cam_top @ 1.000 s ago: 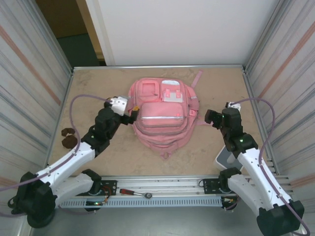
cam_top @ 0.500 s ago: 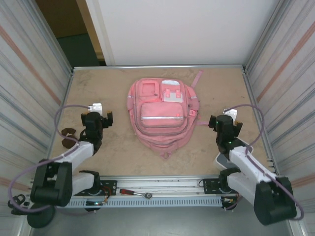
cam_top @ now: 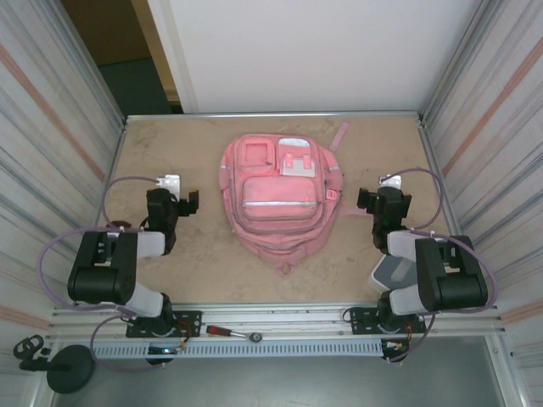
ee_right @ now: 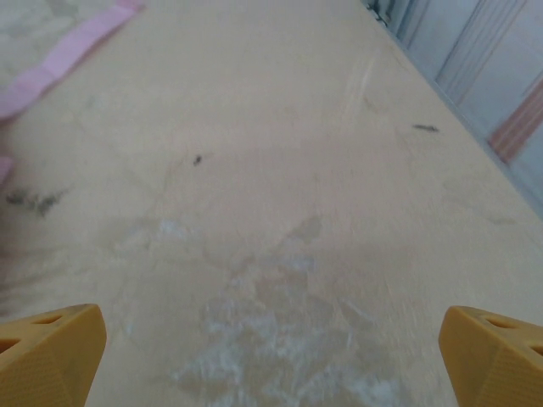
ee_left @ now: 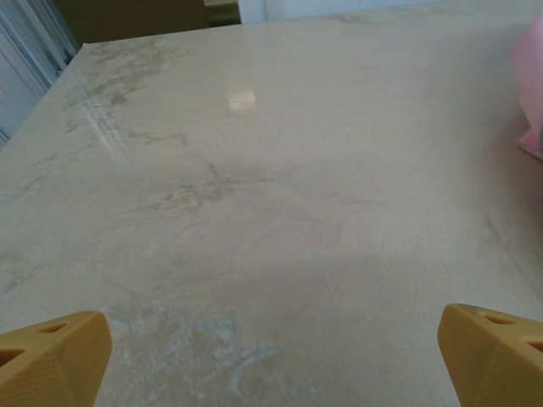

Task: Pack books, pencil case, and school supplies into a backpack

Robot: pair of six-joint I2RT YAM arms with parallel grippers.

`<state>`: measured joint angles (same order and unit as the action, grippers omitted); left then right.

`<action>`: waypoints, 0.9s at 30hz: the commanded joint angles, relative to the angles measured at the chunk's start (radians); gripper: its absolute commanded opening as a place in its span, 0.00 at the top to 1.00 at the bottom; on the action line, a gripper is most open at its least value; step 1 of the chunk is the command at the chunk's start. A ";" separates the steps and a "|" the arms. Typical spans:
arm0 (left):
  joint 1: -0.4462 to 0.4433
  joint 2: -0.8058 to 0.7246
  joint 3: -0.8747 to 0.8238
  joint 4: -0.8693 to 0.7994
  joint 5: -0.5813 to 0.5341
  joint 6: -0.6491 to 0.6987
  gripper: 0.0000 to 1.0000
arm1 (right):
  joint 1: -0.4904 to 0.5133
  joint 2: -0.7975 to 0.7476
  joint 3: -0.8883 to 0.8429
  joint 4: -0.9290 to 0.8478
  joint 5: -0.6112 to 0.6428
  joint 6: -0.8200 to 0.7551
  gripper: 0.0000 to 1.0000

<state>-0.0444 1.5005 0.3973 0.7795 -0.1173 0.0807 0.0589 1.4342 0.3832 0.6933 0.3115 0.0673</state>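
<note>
Backpack: lies flat at table centre, shifted a little toward 12 o'clock, with the white-trimmed front pockets facing up. One pink strap trails from its 1 o'clock corner. Whether the zips are shut cannot be told from the overhead view.

Left gripper: at 9 o'clock of the backpack, apart from it, arm folded back over its base. Jaws spread wide, nothing between them. In the left wrist view its orange pads sit over bare table.

Right gripper: at 3 o'clock of the backpack, near its edge, not touching. Jaws likewise wide and empty, with orange pads in the right wrist view.

A grey-white block rests at 5 o'clock of the backpack, beside the right arm.
</note>
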 commanded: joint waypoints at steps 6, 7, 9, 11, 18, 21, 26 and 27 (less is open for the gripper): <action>0.015 0.018 0.004 0.048 0.080 -0.023 0.01 | -0.078 0.112 0.014 0.144 -0.231 0.018 0.01; 0.015 0.012 0.005 0.032 0.080 -0.024 0.01 | -0.081 0.103 0.018 0.117 -0.239 0.023 0.01; 0.015 0.013 0.007 0.029 0.078 -0.024 0.01 | -0.088 0.107 0.020 0.122 -0.252 0.023 0.01; 0.014 0.006 0.010 0.013 0.081 -0.024 0.01 | -0.089 0.107 0.021 0.118 -0.256 0.025 0.01; 0.014 0.009 0.010 0.019 0.079 -0.024 0.01 | -0.091 0.105 0.021 0.115 -0.256 0.025 0.01; 0.015 0.009 0.009 0.018 0.080 -0.024 0.01 | -0.091 0.106 0.021 0.116 -0.256 0.025 0.01; 0.014 0.009 0.009 0.019 0.080 -0.024 0.01 | -0.091 0.106 0.021 0.116 -0.256 0.025 0.01; 0.014 0.009 0.010 0.018 0.080 -0.024 0.01 | -0.091 0.106 0.021 0.117 -0.256 0.026 0.01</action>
<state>-0.0364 1.5185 0.3985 0.7826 -0.0444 0.0700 -0.0269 1.5440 0.3824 0.7929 0.0696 0.0711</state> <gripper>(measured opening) 0.986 0.990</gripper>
